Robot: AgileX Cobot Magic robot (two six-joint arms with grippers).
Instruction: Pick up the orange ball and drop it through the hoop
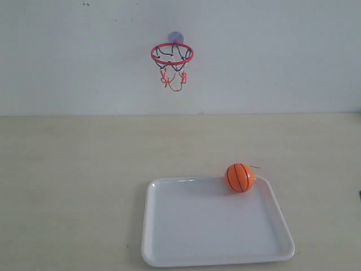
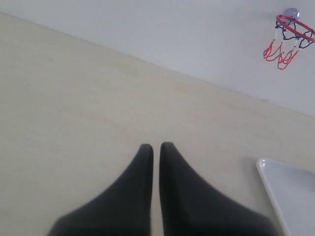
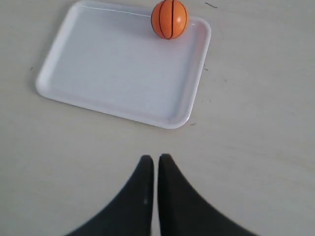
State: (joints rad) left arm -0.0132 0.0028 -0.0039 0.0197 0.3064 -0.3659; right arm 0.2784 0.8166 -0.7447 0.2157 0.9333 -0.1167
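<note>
The orange ball (image 1: 240,177) with black seams rests in the far right corner of the white tray (image 1: 169,248). The hoop (image 1: 172,54), a red ring with a black-and-red net, hangs on the back wall by a bluish suction cup. Neither arm shows in the exterior view. In the right wrist view my right gripper (image 3: 155,158) is shut and empty over bare table, well short of the tray (image 3: 74,93) and the ball (image 3: 169,19). My left gripper (image 2: 155,145) is also shut and empty, with the hoop (image 2: 293,30) far off and a tray corner (image 2: 268,169) at its side.
The pale wooden table (image 1: 73,180) stretches around the tray to a white back wall (image 1: 282,56). A small dark mark (image 1: 255,167) lies on the table just behind the ball.
</note>
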